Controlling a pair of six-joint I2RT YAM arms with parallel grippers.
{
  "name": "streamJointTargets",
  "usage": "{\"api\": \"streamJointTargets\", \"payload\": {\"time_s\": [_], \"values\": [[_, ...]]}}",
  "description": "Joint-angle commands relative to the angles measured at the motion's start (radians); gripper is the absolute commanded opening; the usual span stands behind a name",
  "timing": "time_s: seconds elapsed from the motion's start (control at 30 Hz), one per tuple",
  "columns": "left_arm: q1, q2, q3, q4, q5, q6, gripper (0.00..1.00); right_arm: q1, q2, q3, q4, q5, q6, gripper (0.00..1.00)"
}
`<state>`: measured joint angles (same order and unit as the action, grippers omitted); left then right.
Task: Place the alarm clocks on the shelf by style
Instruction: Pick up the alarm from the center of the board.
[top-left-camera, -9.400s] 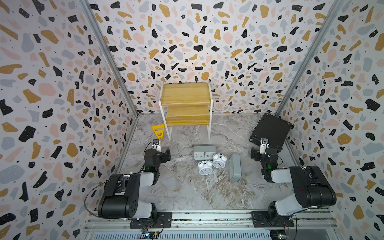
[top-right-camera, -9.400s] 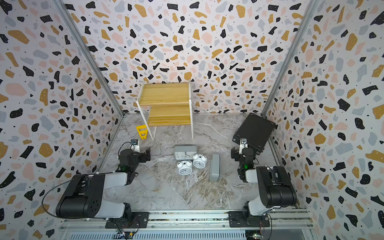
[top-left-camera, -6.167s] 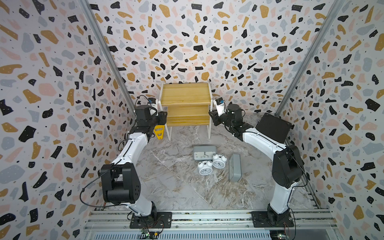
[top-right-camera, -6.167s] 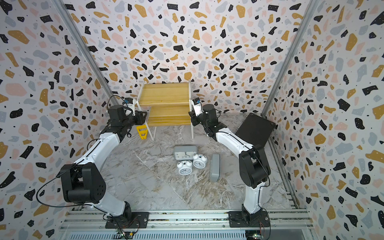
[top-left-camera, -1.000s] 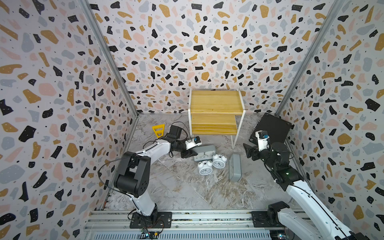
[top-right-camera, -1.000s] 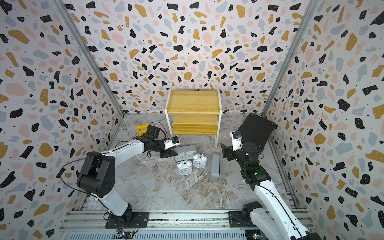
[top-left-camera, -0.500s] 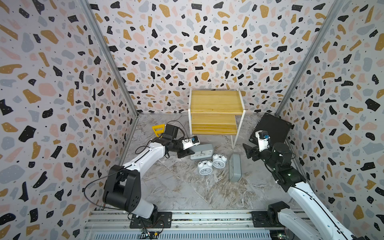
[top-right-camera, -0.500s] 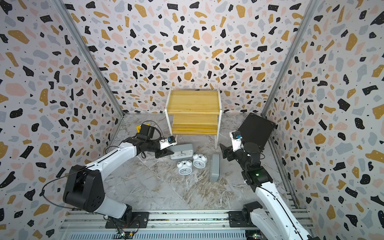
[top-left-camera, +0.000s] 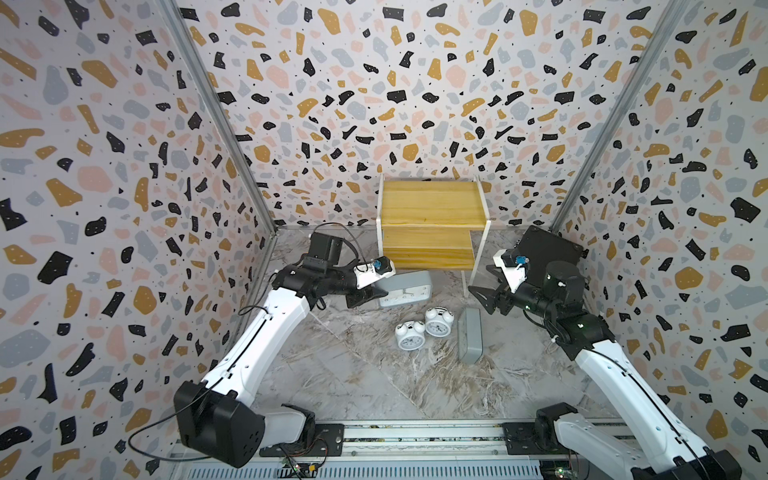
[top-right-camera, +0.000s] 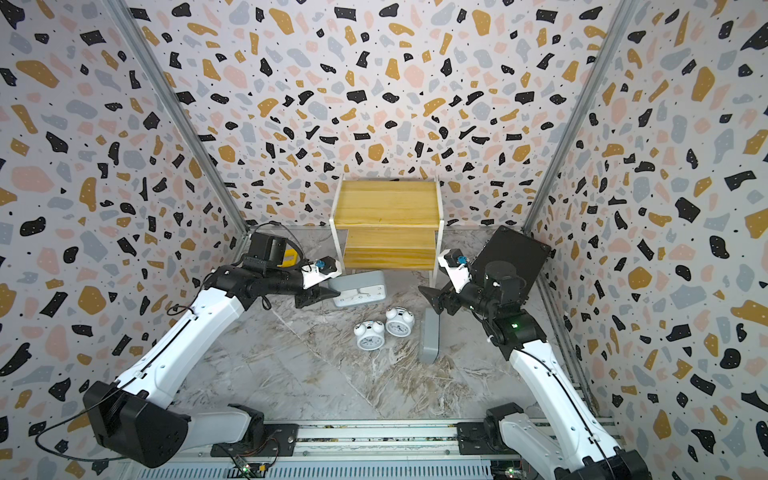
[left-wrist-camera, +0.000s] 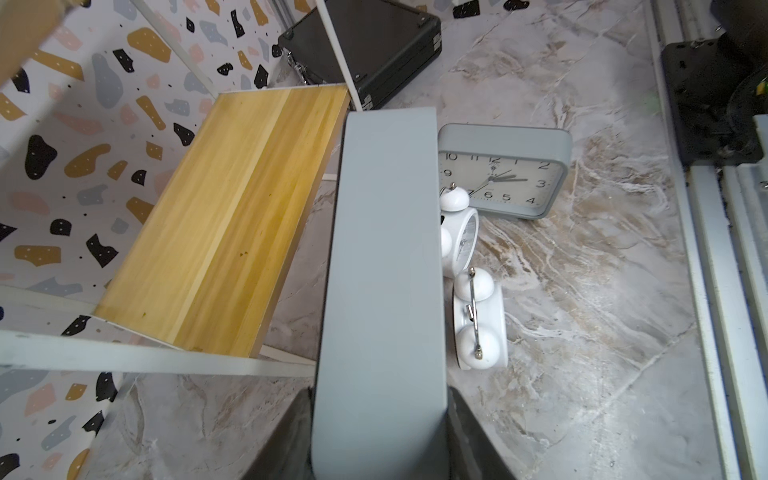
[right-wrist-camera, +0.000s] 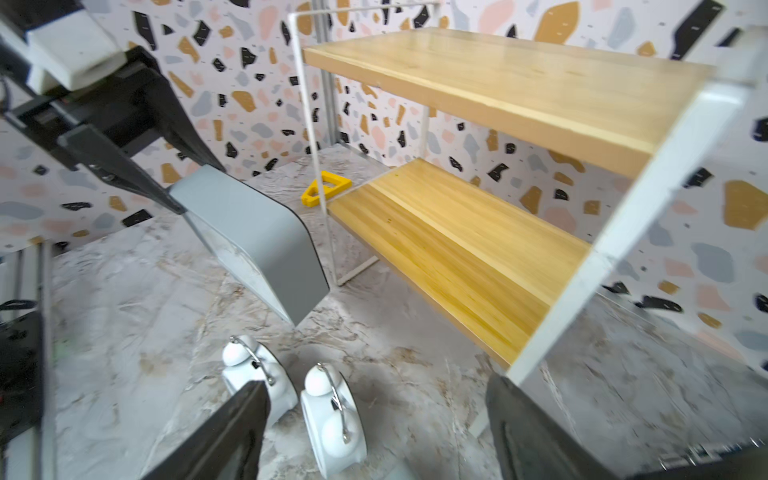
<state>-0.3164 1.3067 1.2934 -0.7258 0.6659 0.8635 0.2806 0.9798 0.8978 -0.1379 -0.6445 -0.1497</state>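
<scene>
Compared with one second ago, the rectangular grey clock (top-left-camera: 409, 284) is no more lying on the marble floor (top-left-camera: 332, 374). The left gripper (top-left-camera: 379, 289) is clamped on one short end of it and holds it lifted and tilted, just in front of the lower board of the shelf (top-left-camera: 432, 208), not touching it. The left arm now holds its gripper higher. The other grey clock (top-left-camera: 469, 336), the nearer white twin-bell clock (top-left-camera: 409, 336) and the farther white twin-bell clock (top-left-camera: 438, 323) stay on the floor as before. The right gripper (top-left-camera: 482, 296) hangs near the shelf's front leg, its jaws wide apart and empty, the arm bent beside the black box (top-left-camera: 544, 249)
</scene>
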Motion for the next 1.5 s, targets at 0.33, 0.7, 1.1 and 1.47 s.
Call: {"api": "streamJointTargets", "payload": {"time_s": [0.33, 0.7, 1.1, 1.47], "values": [[-0.05, 0.052, 0.203, -0.176, 0.235, -0.022, 0.23, 0.003, 0.165, 0.259, -0.311, -0.412, -0.208, 0.88], [-0.116, 0.131, 0.3, -0.253, 0.201, -0.009, 0.23, 0.043, 0.178, 0.282, -0.342, -0.408, -0.243, 0.91], [-0.159, 0.163, 0.331, -0.264, 0.18, -0.007, 0.23, 0.083, 0.215, 0.302, -0.38, -0.372, -0.274, 0.85], [-0.161, 0.143, 0.3, -0.18, 0.097, -0.074, 0.31, 0.086, 0.216, 0.302, -0.366, -0.291, -0.242, 0.23]]}}
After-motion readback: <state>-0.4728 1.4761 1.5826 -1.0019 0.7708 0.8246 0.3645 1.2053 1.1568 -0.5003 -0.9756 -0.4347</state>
